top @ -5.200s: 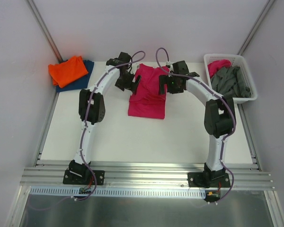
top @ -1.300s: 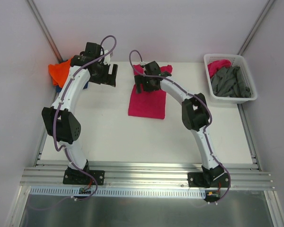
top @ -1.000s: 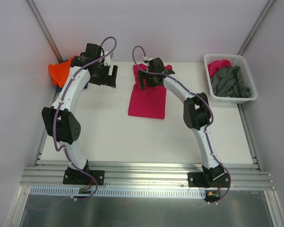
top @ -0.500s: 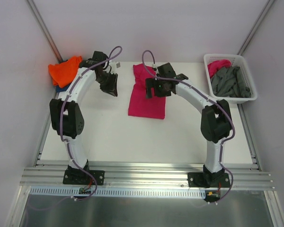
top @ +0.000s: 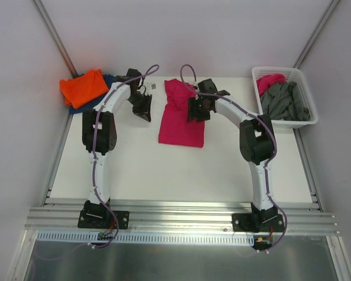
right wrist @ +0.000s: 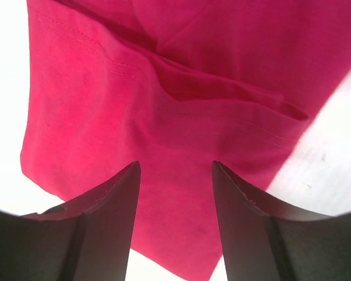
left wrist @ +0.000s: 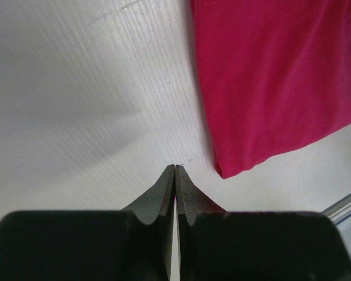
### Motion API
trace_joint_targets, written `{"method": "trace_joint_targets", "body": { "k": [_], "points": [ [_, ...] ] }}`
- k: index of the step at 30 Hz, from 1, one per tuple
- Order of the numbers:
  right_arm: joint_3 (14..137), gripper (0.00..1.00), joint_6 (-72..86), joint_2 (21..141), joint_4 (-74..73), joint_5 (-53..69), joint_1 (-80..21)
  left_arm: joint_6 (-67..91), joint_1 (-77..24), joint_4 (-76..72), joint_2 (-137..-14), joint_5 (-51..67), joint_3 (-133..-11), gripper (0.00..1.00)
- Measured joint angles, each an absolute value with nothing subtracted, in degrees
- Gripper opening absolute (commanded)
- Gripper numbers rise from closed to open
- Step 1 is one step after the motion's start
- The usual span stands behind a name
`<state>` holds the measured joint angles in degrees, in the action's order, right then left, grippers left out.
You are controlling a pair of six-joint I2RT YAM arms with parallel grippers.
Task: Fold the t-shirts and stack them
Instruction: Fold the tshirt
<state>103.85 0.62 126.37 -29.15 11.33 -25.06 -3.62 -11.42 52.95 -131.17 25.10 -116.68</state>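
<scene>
At the far left corner of the white surface (top: 164,170), a folded orange cotton t-shirt (top: 83,86) lies on top of a dark blue t-shirt (top: 107,78), so I judge that a stack of two is already made. The left hand (top: 145,110) sits just beside the next garment with its black fingers pressed together on nothing, their tips over bare surface in the left wrist view (left wrist: 175,175). In the middle lies the large magenta-pink t-shirt (top: 180,120), a soft matte knit drawn into a long, narrow rectangle. Its lower corner is rounded (left wrist: 269,76), and a stitched hem and a lapped fold ridge show near one end (right wrist: 164,117). It looks partly folded, and not yet shortened or carried to the stack. The right hand (top: 194,111) is over its right edge with the fingers apart (right wrist: 175,167), with cloth showing below the gap and nothing pinched. At the far right, the white plastic lattice basket (top: 307,120) holds crumpled grey t-shirts (top: 286,99) and a bunched pink cloth (top: 269,81), all left to fold.
</scene>
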Motion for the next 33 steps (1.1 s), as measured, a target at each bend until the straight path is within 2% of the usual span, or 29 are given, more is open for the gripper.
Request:
{"method": "trace_joint_targets", "body": {
  "k": [4, 5, 7, 8, 11, 14, 19, 27, 33],
  "points": [
    [104.95, 0.57, 1.06, 127.5, -29.08, 12.25, -26.3, -3.64, -12.08, 53.01, -131.26, 25.32, -117.32, 0.0],
    [105.32, 0.57, 1.17, 127.63, -29.08, 12.53, -26.74, -3.64, -12.32, 53.01, -131.26, 25.32, -117.45, 0.03],
    [106.43, 0.59, 1.48, 128.2, -28.95, 12.95, -27.53, -3.84, -12.47, 52.99, -131.26, 25.23, -117.69, 0.19],
    [107.09, 0.6, 1.52, 128.7, -28.77, 13.02, -27.9, -4.01, -12.8, 52.95, -131.26, 25.17, -117.78, 0.38],
    [108.22, 0.6, 1.48, 130.21, -28.71, 13.1, -28.93, -3.97, -12.95, 52.97, -131.26, 24.82, -117.82, 0.65],
    [106.85, 0.61, 1.58, 131.0, -28.62, 13.56, -29.36, -3.9, -13.08, 52.99, -131.13, 23.33, -117.82, 0.74],
    [100.86, 0.62, 3.01, 128.6, -25.19, 16.36, -29.06, -3.86, -13.08, 53.17, -129.27, 21.8, -117.82, 0.81],
    [91.0, 0.65, 5.41, 122.54, -22.94, 18.7, -30.44, -3.64, -13.02, 52.9, -121.62, 21.04, -116.97, 0.82],
    [88.05, 0.67, 5.78, 120.42, -23.86, 18.94, -32.53, -2.17, -12.69, 52.73, -116.07, 26.11, -105.58, 0.86]
  ]
}}
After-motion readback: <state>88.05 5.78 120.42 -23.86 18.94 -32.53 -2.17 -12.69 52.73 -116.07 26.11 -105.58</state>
